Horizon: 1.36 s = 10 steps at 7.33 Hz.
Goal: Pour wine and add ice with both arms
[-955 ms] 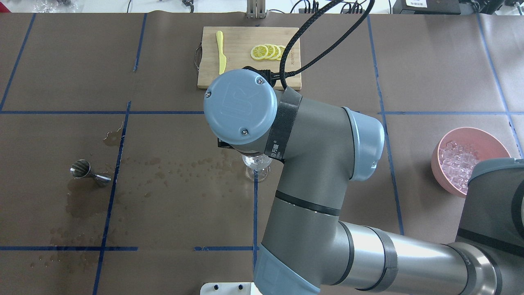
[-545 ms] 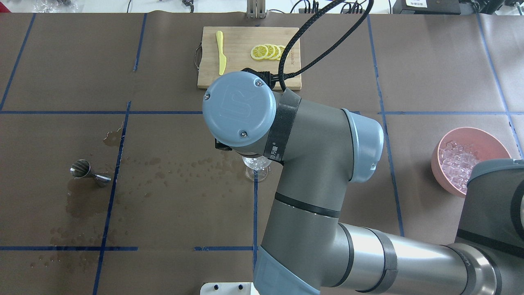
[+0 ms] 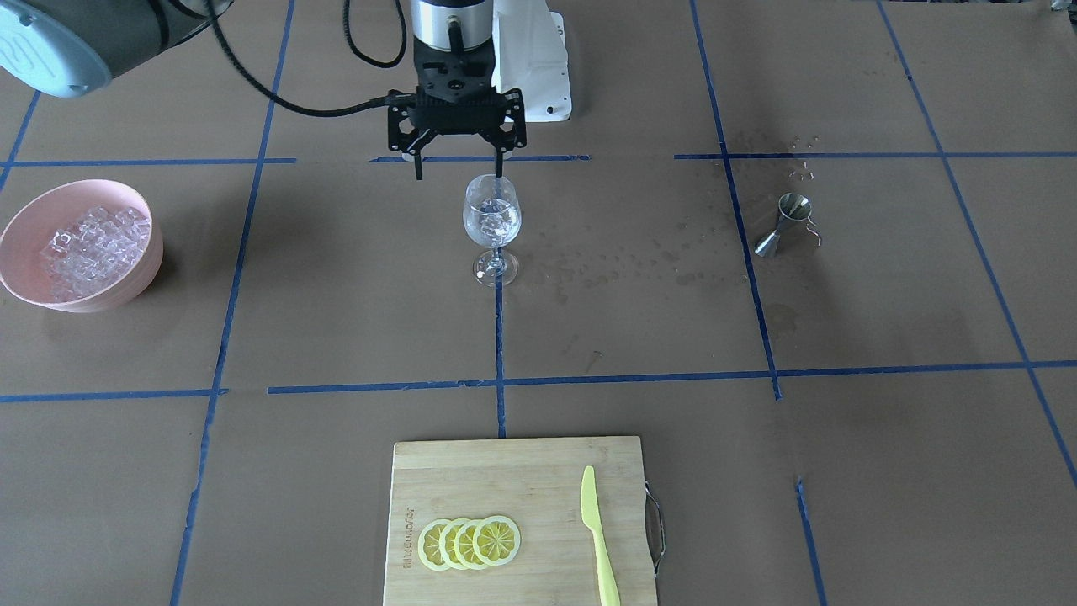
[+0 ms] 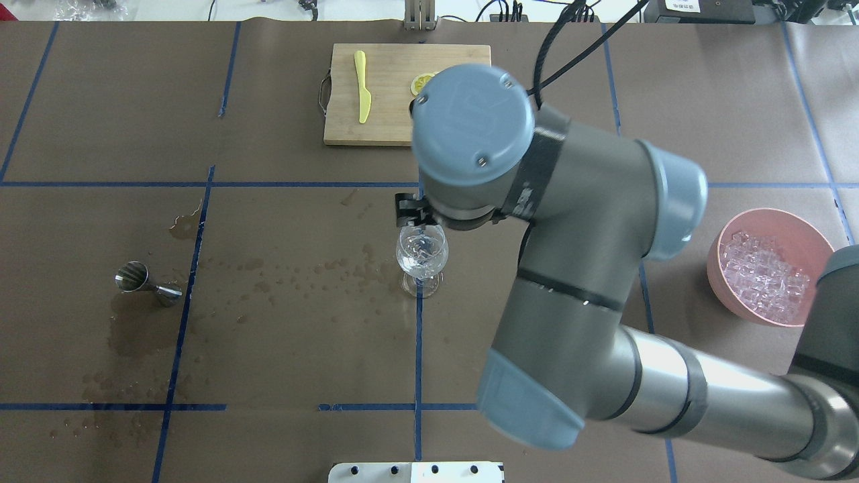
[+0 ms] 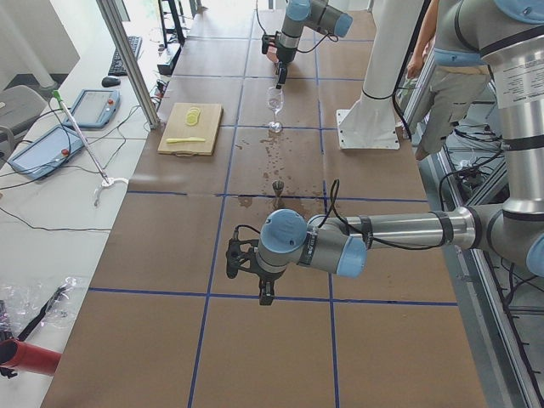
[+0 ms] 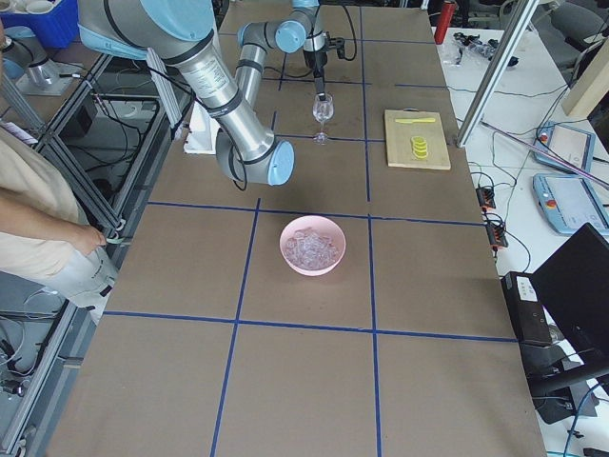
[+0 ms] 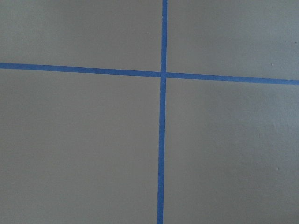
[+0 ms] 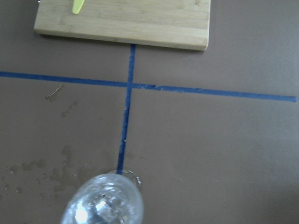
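Note:
The wine glass (image 3: 491, 223) stands upright at the table's middle with a few ice cubes in its bowl; it also shows in the overhead view (image 4: 421, 251) and the right wrist view (image 8: 103, 203). My right gripper (image 3: 458, 172) hangs open and empty just above the rim, offset toward the bowl's side. The ice (image 3: 92, 240) is heaped in a pink bowl (image 3: 34, 210), which also shows in the overhead view (image 4: 802, 225). My left gripper (image 5: 248, 285) hovers over bare table far from the glass; I cannot tell whether it is open or shut.
A steel jigger (image 4: 144, 280) stands upright among wet spill stains on the robot's left. A bamboo cutting board (image 3: 513, 480) with lemon slices (image 3: 469, 543) and a yellow knife (image 3: 599, 539) sits at the far edge. An operator stands by the base (image 5: 442, 76).
My right arm has shifted slightly to the right in the overhead view. The glass bowl, hidden before, now shows fully. The glass has not moved.

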Available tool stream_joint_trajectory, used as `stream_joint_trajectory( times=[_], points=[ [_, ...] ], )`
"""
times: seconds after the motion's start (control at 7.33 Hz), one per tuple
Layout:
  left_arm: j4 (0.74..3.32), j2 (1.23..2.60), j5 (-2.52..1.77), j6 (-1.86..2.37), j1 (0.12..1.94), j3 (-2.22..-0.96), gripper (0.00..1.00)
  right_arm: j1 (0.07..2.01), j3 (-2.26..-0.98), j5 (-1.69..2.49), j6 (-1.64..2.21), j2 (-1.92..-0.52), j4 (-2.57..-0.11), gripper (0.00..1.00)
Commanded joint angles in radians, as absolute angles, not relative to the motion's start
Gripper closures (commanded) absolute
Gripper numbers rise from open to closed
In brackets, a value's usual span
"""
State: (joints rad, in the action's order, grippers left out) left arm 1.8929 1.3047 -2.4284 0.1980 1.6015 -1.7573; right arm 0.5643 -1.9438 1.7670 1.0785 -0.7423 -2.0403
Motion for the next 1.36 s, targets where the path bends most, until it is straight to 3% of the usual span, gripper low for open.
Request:
stream_joint_trajectory(
  times=[0.0, 0.55, 0.95, 1.23],
  points=[
    [1.893, 1.304, -2.427, 0.198, 1.605, -1.764, 0.0, 0.823, -1.976, 1.976, 0.766, -0.884, -2.033, 0.0],
    [1.884, 1.299, -2.341, 0.071, 1.603, -1.787, 0.0, 1.259, -1.835, 2.201, 0.017, -1.113, -2.028, 0.0],
    [1.864, 1.243, -2.336, 0.026, 1.601, -1.783, 0.0, 1.421, -1.758, 2.23, -0.195, -1.242, -2.028, 0.0],
    [1.862, 1.239, -2.336, 0.026, 1.597, -1.784, 0.0, 1.517, -1.764, 2.244, -0.213, -1.432, -2.023, 0.0]
  ],
)
